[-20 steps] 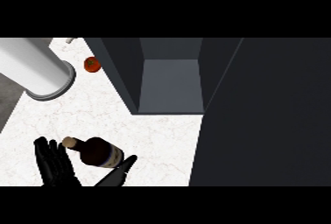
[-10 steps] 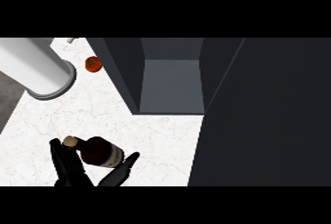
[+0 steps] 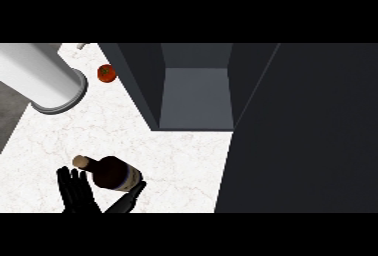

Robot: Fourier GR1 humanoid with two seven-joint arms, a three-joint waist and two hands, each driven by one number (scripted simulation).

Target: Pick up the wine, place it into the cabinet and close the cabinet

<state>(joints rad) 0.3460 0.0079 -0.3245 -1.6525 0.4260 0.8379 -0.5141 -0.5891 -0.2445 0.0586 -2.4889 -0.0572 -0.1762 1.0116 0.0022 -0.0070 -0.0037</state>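
Dark brown wine bottle (image 3: 114,173) with tan cork top and pale label band, lower left of frame, standing upright on white marbled counter (image 3: 140,137), seen from above, neck toward upper left, base toward lower right. Outside the cabinet, well apart from its opening.

Black hand (image 3: 80,192) at bottom-left edge, coming in from below. Which arm it belongs to: cannot tell. Straight fingers up along bottom-left side of bottle, thumb up along lower-right side, just under the label end. Bottle between fingers and thumb, cradled in a wide spread; fingers extended, not wrapped round it. Contact at thumb tip looks like touching; contact on finger side hard to confirm. No second hand anywhere in frame.

Dark grey open cabinet (image 3: 193,95), upper centre of frame, lighter grey interior floor visible, dark side walls left and right. Front edge of opening above and right of bottle. Large dark panel (image 3: 303,135) filling right side of frame, running from top down to bottom edge, lower-left corner near bottle base; whether door or cabinet side, cannot tell.

Big white cylinder (image 3: 40,75) with flared rim, upper left, standing upright on counter. Small red round object (image 3: 106,73) with dark spot, just right of cylinder, just left of cabinet wall. Grey floor strip (image 3: 11,112) at far left edge beyond counter.
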